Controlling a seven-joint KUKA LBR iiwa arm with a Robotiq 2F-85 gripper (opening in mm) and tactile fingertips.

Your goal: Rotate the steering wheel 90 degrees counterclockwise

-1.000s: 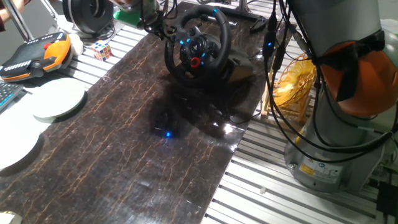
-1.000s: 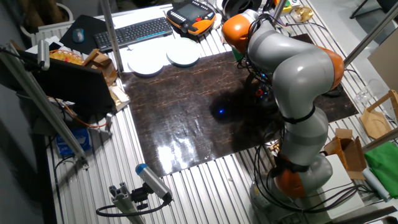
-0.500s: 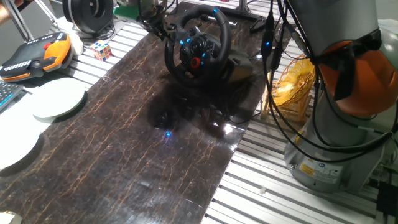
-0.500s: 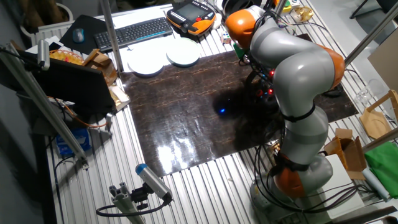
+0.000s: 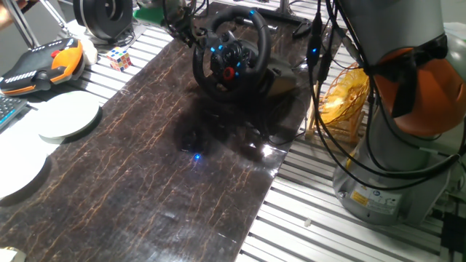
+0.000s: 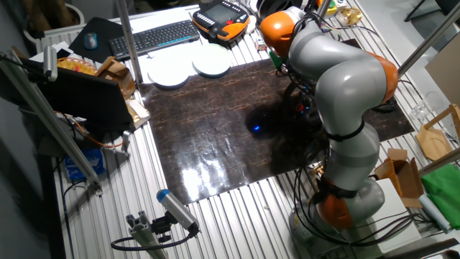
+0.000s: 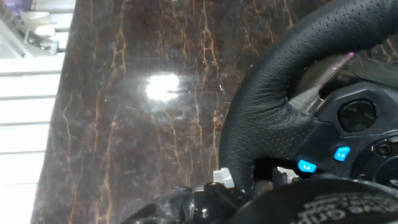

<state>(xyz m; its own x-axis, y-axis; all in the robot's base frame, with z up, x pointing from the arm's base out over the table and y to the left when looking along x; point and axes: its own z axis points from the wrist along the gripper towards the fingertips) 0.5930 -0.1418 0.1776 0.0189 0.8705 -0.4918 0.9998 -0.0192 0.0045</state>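
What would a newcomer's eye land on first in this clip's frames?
Probably the black wheel with blue-lit buttons and a red knob, standing at the far end of the dark marble-patterned mat. Next, the big grey and orange arm bending over it; in the hand view the rim fills the right half of the frame, with the tool right at it. White plates sit off the mat's left edge.
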